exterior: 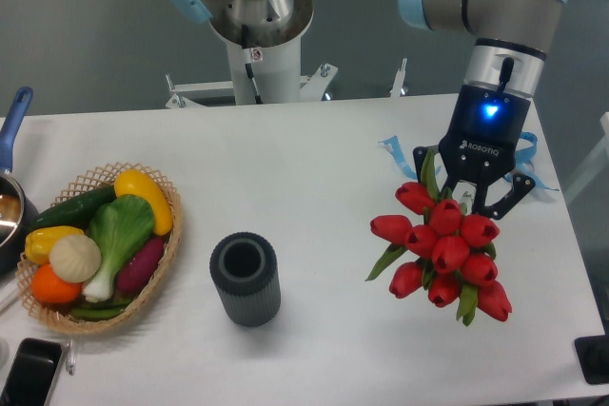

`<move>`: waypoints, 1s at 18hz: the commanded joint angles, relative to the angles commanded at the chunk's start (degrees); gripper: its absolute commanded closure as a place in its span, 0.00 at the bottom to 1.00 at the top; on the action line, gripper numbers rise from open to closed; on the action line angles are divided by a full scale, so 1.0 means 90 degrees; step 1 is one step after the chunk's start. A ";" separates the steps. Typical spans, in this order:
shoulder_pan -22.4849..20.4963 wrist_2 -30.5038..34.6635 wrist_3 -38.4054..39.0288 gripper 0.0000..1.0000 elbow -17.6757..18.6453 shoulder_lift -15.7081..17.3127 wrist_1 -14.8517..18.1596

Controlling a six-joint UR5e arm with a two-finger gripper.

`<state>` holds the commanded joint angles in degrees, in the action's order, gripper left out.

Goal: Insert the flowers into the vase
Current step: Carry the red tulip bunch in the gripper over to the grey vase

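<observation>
The flowers (442,252), a bunch of red tulip buds with green leaves, hang over the right part of the table with the buds toward the camera. My gripper (468,199) is shut on their stems from above; the stems are mostly hidden behind the buds and fingers. The vase (245,279), a dark grey ribbed cylinder with a round opening, stands upright near the table's front centre, well to the left of the bunch, with nothing inside.
A wicker basket (164,263) of vegetables sits at the left. A pot with a blue handle (13,121) is at the left edge, a black phone (29,373) at the front left corner. Blue tape (395,151) lies behind the gripper.
</observation>
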<state>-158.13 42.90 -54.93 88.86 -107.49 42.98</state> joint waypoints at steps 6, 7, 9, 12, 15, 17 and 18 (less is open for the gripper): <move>0.0197 -0.1422 0.0010 0.63 -0.0068 -0.0068 -0.0264; 0.0187 -0.1832 0.0000 0.63 -0.0078 -0.0078 -0.0274; 0.0207 -0.2439 -0.0010 0.64 0.0019 -0.0078 -0.0283; 0.0313 -0.3229 -0.0068 0.64 0.0291 -0.0049 -0.0303; 0.0353 -0.4158 -0.0497 0.64 0.0673 0.0077 -0.0313; 0.0363 -0.4336 -0.0498 0.64 0.0820 0.0243 -0.0303; 0.0421 -0.4424 -0.0498 0.64 0.0869 0.0292 -0.0303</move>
<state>-154.34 3.08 -59.41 96.68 -104.86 40.25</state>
